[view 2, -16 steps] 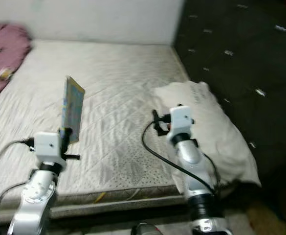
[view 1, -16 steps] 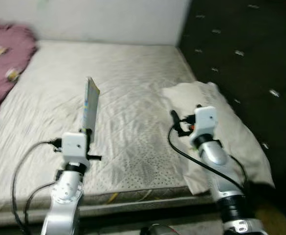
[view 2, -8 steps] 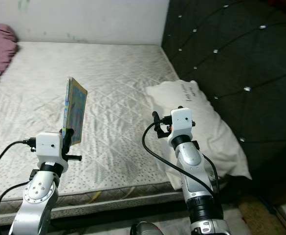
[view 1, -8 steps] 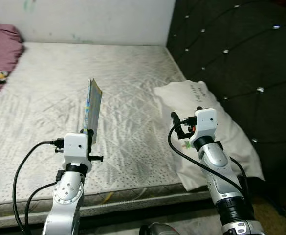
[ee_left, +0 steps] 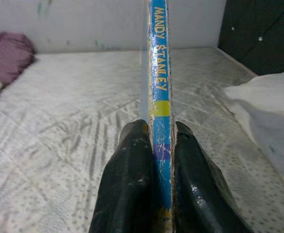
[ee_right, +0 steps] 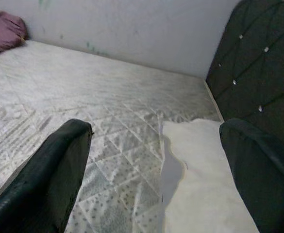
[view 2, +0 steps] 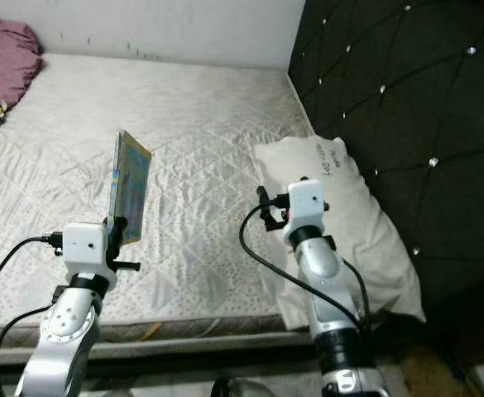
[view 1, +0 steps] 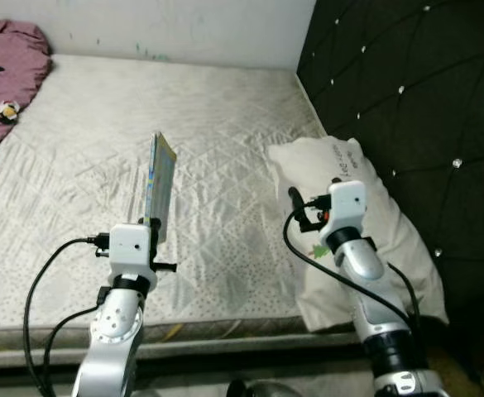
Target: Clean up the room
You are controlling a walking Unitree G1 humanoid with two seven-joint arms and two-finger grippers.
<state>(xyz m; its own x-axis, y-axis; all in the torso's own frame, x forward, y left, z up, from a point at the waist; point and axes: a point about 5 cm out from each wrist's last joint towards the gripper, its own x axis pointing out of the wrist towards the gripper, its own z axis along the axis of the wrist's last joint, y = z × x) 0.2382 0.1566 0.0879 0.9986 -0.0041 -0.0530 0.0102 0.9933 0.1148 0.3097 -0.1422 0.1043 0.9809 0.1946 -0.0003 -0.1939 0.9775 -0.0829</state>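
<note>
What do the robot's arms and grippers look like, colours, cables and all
Both arms are silver metal tubes, each topped by a white boxy wrist housing. Black cables loop from each wrist down the arm. The left gripper and right gripper each have two long, glossy black fingers.

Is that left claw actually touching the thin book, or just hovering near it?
Touching. The left wrist view shows the left gripper with both black fingers pressed against the book.

Both silver arms reach forward, elbows bent. The left tool (ee_left: 156,160) points forward, its fingers (ee_left: 132,165) clamped on a thin book (view 1: 159,186). The right tool (ee_right: 156,160) stands wide open, holding nothing.
</note>
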